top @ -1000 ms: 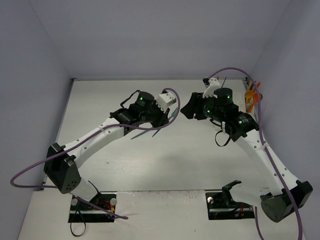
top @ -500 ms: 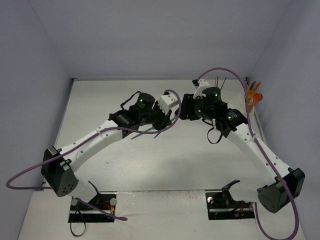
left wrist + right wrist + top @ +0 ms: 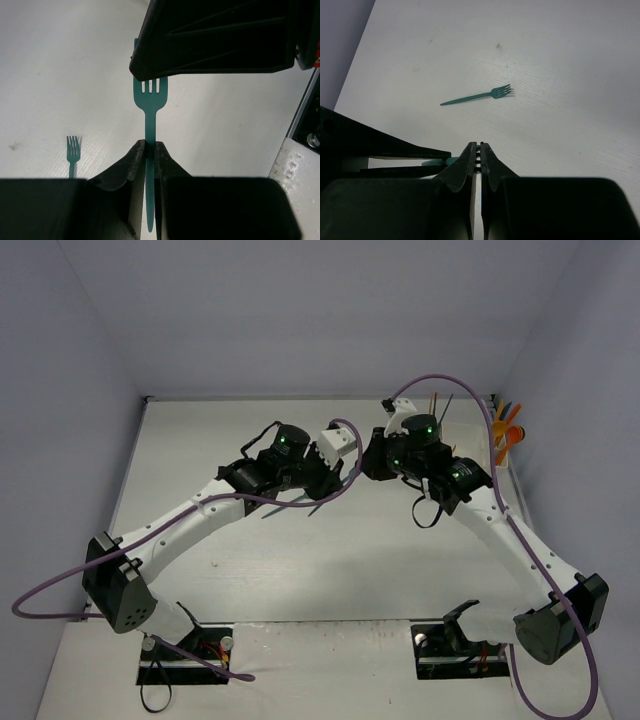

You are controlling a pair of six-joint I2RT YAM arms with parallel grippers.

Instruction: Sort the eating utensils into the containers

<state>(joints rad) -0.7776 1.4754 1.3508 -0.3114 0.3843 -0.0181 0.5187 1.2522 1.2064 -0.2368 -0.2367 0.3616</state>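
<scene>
My left gripper (image 3: 149, 145) is shut on the handle of a teal fork (image 3: 150, 107), held off the table between the two arms. My right gripper (image 3: 480, 146) is shut on that fork's tined end; a teal bit (image 3: 451, 161) shows beside its jaws. From above, the left gripper (image 3: 335, 476) and the right gripper (image 3: 368, 456) meet nose to nose at mid-table. A second teal fork (image 3: 480, 95) lies flat on the table below. Orange utensils (image 3: 508, 430) stand in the containers at the back right, whose white body is mostly hidden.
Purple cables loop over both arms, one (image 3: 470, 390) arching near the back right corner. Three thin sticks (image 3: 436, 402) rise behind the right wrist. Walls close the table at the back and both sides. The loose fork (image 3: 73, 150) lies under the left arm.
The right arm swung left to the left gripper, and its jaws closed from open onto the fork's head. The left gripper kept its hold and barely moved.
</scene>
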